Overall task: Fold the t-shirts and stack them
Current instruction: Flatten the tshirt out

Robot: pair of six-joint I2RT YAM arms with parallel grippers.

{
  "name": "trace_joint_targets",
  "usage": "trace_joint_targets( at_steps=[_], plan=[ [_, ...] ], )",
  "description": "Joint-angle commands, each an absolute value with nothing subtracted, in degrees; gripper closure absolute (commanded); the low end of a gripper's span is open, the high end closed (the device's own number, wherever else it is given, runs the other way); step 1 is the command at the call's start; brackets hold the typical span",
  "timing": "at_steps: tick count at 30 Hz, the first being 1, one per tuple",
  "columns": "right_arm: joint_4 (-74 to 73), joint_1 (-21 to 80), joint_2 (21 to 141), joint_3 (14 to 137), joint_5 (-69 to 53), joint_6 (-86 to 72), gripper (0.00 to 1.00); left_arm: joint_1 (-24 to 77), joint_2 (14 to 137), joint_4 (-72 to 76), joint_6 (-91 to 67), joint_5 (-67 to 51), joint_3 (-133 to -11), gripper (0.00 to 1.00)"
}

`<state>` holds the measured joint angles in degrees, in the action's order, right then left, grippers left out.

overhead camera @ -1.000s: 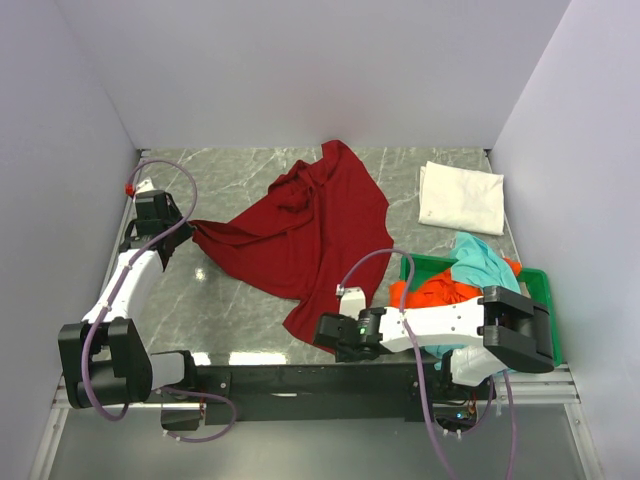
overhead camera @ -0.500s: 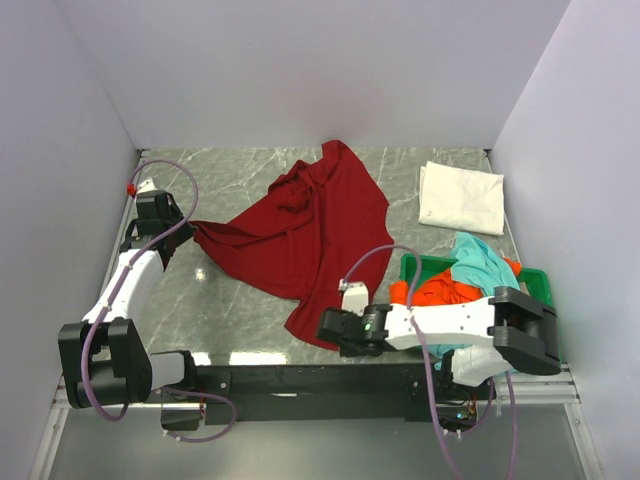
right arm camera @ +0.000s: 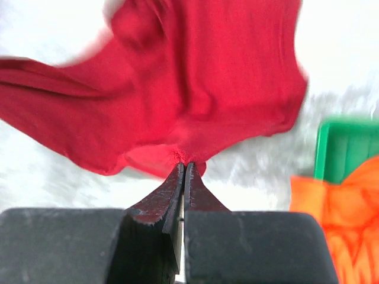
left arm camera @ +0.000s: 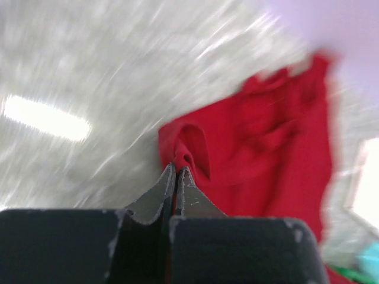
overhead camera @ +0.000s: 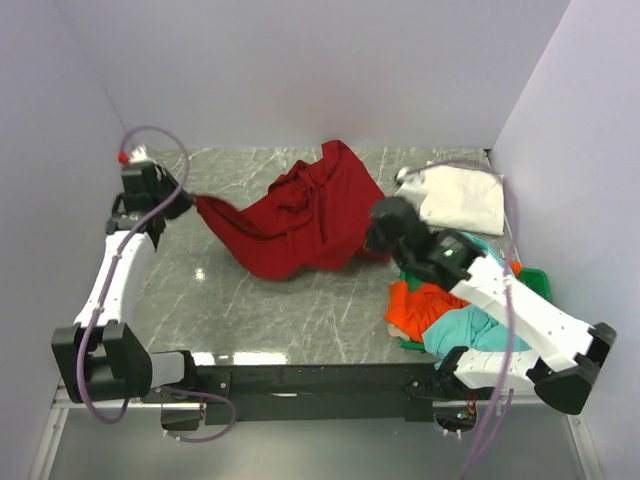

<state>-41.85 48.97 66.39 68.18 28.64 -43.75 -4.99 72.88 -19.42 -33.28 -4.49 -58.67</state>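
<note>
Two grippers were engaged on one garment. The left gripper (left arm camera: 176,168) had its jaws pressed together on a bunched corner of the dark red t-shirt (overhead camera: 300,215), at the upper left of the top view. The right gripper (right arm camera: 183,164) had its jaws pressed together on the opposite edge of the same shirt, right of centre in the top view. Between the two grip points the cloth was drawn out across the marbled table (overhead camera: 280,310). Its lower edge formed a curve and its upper part was crumpled toward the back wall. Both wrist views were blurred, and fine detail of the cloth could not be read.

The green tray (overhead camera: 537,277) stood at the lower right of the top view, largely covered by the right arm and by its contents. It held the orange t-shirt (overhead camera: 425,305), crumpled and spilling over the tray's left rim. The teal t-shirt (overhead camera: 470,330) was bunched just below and right of the orange one. Whether the teal shirt lay fully inside the tray could not be determined. In the right wrist view, a tray corner and orange cloth appeared at the lower right of the frame, apart from the red shirt.

The white t-shirt (overhead camera: 462,198) lay folded flat on the table at the upper right, behind the tray and just right of the right gripper.
</note>
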Motion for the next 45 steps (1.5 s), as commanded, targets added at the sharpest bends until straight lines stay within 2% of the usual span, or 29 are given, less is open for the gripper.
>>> trace_joint_targets(
  at_steps=[1,8,18,23,26,33,37,40,45],
  plan=[
    [-46.4,48.08,63.55,80.48,35.41,-35.78,1.0,-4.92,66.2,-21.09,-34.45,-8.34,-69.77,1.0],
    [-46.76,48.16,59.33,98.51,35.78,-26.64,1.0,-5.8,56.44,-23.99,-38.05,-10.28,-80.32,1.0],
    [-46.58,48.25,58.18,119.5,30.78,-16.35,1.0,-5.8,47.82,-32.42,-37.88,-4.31,-97.1,0.99],
    [-44.92,48.16,59.85,125.94,27.25,-13.46,1.0,-5.8,45.88,-32.0,-38.41,-3.52,-100.54,0.99],
    [-42.46,48.16,60.64,125.16,26.37,-12.05,1.0,-5.71,44.91,-29.28,-39.11,-4.65,-99.15,0.99],
    [-35.96,47.73,66.25,118.4,31.11,-10.29,1.0,-5.8,53.24,-25.5,-37.97,-7.9,-89.58,0.99],
    [-34.72,42.64,71.44,117.6,29.19,-10.72,1.0,-5.8,58.7,-23.12,-36.92,-7.39,-85.87,1.0],
    [-34.63,36.77,76.63,120.14,24.18,-11.16,1.0,-6.06,62.73,-21.18,-36.3,-6.77,-84.9,0.99],
    [-37.7,31.56,86.2,132.26,18.03,-10.81,1.0,-7.73,68.02,-21.36,-35.95,-7.12,-88.5,0.99]
  ],
)
